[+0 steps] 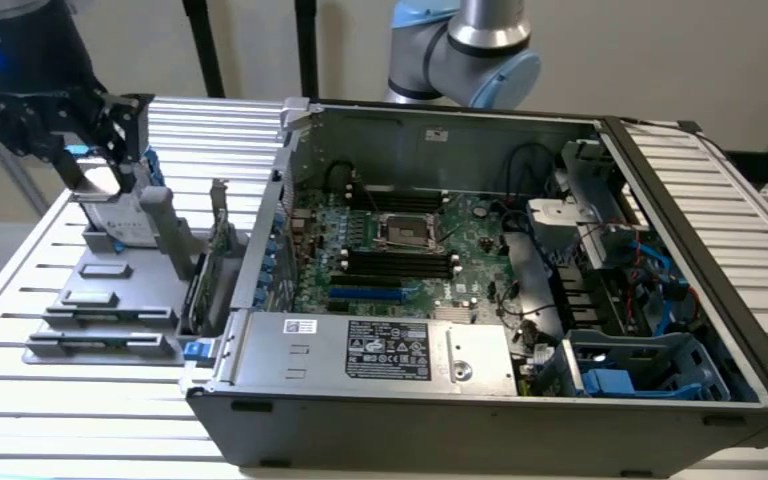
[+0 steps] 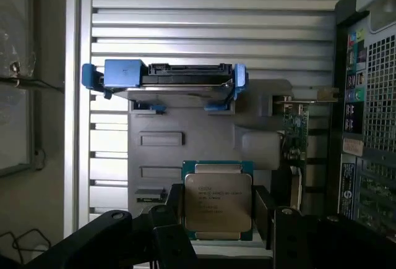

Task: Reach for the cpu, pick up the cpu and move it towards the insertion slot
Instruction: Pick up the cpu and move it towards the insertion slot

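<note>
cpu (image 1: 91,180) (exterior view): is sitting in the gripper at the exterior view's far left, over the grey fixture, well apart from the computer case.
gripper (image 1: 93,152) (exterior view): is pointing down and closing on the cpu, with the pale chip hanging just under the black fingers.
grey fixture (image 1: 104,300) (exterior view): is lying on the slatted table (image 1: 37,400), beside the case's side wall.
hard drive (image 1: 115,222) (exterior view): is standing on the fixture, just beneath the cpu.
computer case (image 1: 491,430) (exterior view): is lying open, motherboard facing up.
insertion slot (image 1: 404,232) (exterior view): is sitting mid-board with its silvery frame and dark centre, and with the black memory slots (image 1: 398,262) just beside it.
cpu (image 2: 218,201) (wrist view): is facing the camera with its metal top, print showing but too small to read.
gripper (image 2: 219,219) (wrist view): is holding the cpu by two opposite edges, one black finger (image 2: 175,210) on each side, jaws partway in.
hard drive (image 2: 179,76) (wrist view): is standing on edge with its blue rails, beyond the cpu, on the fixture (image 2: 154,164).
green card (image 2: 296,127) (wrist view): is standing on the fixture, at its side nearest the case's perforated wall.
</note>
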### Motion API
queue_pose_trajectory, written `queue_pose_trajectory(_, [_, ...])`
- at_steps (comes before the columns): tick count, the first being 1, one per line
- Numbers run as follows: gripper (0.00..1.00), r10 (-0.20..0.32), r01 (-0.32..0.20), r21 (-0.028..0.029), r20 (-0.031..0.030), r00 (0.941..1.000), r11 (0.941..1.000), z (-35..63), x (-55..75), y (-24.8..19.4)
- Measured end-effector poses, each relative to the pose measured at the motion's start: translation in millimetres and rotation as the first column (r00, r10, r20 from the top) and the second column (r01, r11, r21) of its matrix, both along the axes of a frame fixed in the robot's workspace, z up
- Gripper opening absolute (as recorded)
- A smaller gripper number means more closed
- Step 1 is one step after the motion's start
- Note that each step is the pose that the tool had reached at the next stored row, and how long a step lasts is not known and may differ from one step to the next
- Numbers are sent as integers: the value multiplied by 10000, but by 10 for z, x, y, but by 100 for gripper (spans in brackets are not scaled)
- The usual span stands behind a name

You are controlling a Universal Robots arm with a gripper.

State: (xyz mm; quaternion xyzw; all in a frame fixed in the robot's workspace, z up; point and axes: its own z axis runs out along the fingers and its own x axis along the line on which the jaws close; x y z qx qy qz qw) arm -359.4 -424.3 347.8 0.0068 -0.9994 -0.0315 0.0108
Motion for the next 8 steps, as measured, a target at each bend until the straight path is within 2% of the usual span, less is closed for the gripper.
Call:
queue_pose_trajectory(2, [55,0,0,28,-10,10000,10000,60,90,0])
queue_pose_trajectory(8, [55,1,-1,42,-45,10000,10000,194,362,0])
